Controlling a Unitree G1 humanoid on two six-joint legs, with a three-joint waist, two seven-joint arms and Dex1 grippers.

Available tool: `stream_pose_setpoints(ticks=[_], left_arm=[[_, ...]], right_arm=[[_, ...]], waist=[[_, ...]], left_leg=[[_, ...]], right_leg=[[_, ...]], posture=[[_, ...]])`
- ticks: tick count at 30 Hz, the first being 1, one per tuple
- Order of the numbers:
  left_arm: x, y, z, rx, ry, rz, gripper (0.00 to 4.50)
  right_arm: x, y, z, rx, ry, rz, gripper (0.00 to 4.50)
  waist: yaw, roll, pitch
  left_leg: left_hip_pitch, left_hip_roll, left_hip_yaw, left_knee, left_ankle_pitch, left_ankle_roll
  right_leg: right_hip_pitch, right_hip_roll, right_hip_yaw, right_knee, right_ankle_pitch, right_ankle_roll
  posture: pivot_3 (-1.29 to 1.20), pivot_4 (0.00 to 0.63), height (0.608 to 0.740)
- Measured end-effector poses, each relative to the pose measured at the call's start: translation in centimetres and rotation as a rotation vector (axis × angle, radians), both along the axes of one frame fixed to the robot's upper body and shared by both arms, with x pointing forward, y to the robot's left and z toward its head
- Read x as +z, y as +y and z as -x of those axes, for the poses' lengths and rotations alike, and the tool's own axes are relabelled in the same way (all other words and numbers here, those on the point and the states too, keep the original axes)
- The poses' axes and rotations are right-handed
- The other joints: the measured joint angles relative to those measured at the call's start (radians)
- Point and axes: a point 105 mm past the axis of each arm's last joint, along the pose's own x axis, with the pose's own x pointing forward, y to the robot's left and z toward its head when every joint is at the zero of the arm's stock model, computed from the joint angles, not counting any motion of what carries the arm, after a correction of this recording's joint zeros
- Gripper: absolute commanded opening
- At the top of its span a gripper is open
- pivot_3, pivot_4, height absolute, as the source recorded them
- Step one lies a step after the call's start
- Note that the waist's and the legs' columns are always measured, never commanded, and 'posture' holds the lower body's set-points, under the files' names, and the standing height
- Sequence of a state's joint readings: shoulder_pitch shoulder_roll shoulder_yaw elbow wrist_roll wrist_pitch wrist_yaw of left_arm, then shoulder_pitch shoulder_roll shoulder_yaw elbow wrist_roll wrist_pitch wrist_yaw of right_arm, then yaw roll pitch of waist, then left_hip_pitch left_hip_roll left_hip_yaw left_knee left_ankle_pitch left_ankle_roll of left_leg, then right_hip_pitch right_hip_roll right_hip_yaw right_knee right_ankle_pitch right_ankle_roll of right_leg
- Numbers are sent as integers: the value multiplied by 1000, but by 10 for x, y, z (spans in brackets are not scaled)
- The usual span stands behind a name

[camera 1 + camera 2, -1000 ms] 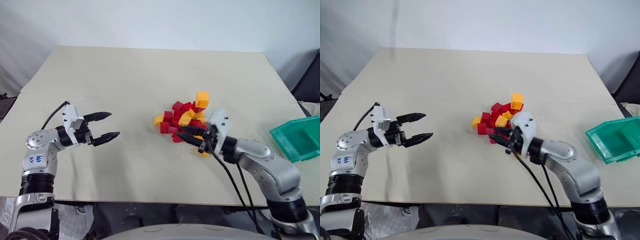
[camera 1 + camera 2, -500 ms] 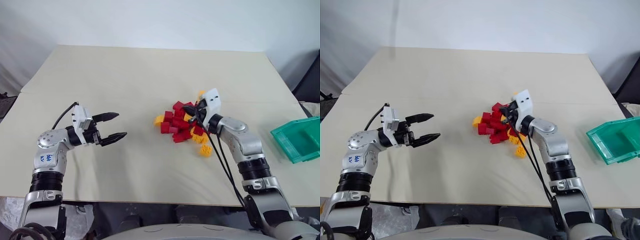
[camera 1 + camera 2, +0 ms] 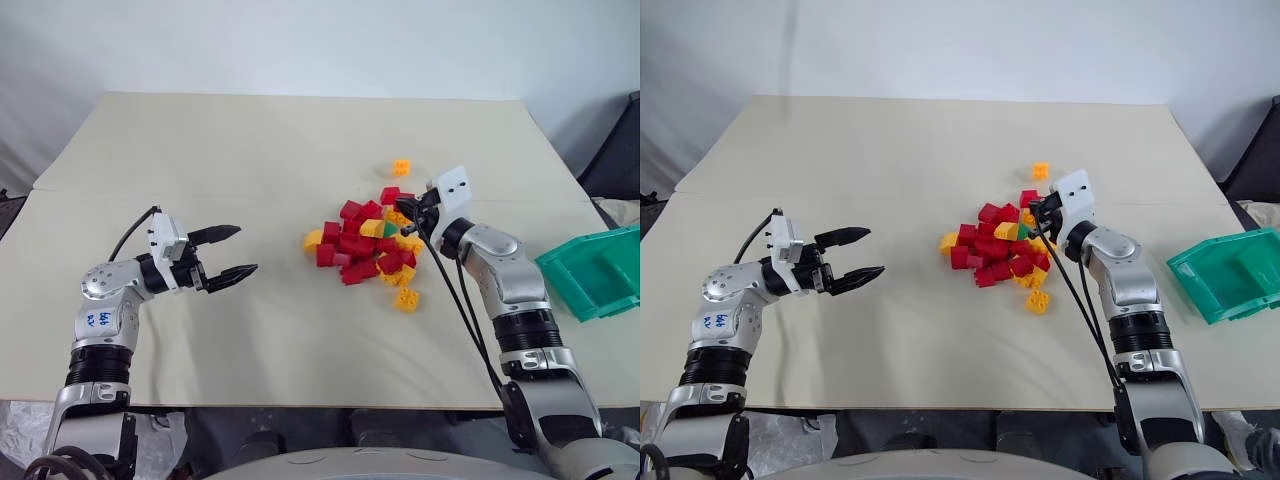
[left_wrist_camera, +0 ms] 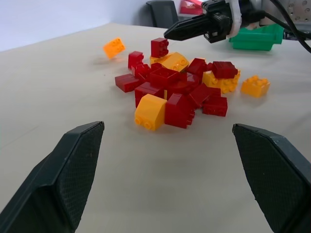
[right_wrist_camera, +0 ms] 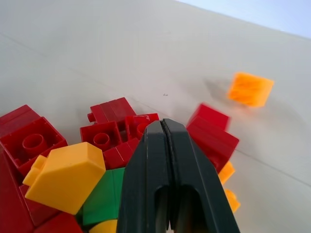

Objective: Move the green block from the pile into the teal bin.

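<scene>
Spanning the views, the desk (image 3: 250,130) carries the teal bin (image 3: 598,270) at its right edge and the pile (image 3: 365,245) of red and orange bricks near the middle, well apart. Left gripper (image 3: 232,254) hovers level over bare desk left of the pile, fingers (image 3: 222,232) spread wide; right gripper (image 3: 403,208) sits at the pile's far right side, fingers pressed together on nothing. Green block (image 5: 103,195) lies in the pile just beside the right fingertips, wedged under an orange brick (image 5: 65,174); one orange brick (image 3: 401,167) lies apart beyond the pile.
</scene>
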State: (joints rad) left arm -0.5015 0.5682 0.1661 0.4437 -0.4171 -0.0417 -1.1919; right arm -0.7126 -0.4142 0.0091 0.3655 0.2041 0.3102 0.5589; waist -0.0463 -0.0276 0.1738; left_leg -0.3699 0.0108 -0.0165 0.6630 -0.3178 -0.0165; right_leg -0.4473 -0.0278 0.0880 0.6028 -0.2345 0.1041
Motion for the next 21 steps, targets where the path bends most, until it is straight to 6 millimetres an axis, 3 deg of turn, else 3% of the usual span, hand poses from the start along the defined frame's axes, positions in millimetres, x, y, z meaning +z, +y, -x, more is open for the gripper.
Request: stream_pose_setpoints(ticks=[5, 9, 15, 18, 21], left_arm=[[-3, -7, -2, -9, 3, 7, 4500], [-2, -6, -3, 2, 1, 9, 4500], [-2, -5, -3, 14, -1, 11, 4500], [-2, -5, -3, 12, -1, 10, 4500], [-2, -5, -3, 12, 0, 10, 4500]], right_arm=[[-26, 30, 2, 78, 71, 51, 21], [-24, 46, 12, 141, 68, 70, 21], [-16, 71, 41, 295, 50, 52, 21], [-4, 62, 40, 273, 4, 50, 21], [10, 35, 34, 204, -30, 75, 21]], waist=[[-11, 1, 0], [-10, 2, 1], [-9, 2, 1], [-7, 2, 1], [-3, 2, 1]], left_leg=[[0, 0, 0, 0, 0, 0], [0, 0, -1, 0, 0, 0], [0, 0, -1, 0, 0, 0], [0, 0, -1, 0, 0, 0], [-1, -1, -1, 0, 0, 0]], right_leg=[[-1, 0, 0, 1, 0, 0], [-1, 0, 1, 2, 0, 0], [-1, 0, 1, 2, 0, 0], [-1, 0, 0, 2, 0, 0], [-1, 0, 0, 1, 0, 0]], posture=[[0, 150, 740], [0, 150, 740], [0, 150, 740], [0, 150, 740], [0, 150, 740]])
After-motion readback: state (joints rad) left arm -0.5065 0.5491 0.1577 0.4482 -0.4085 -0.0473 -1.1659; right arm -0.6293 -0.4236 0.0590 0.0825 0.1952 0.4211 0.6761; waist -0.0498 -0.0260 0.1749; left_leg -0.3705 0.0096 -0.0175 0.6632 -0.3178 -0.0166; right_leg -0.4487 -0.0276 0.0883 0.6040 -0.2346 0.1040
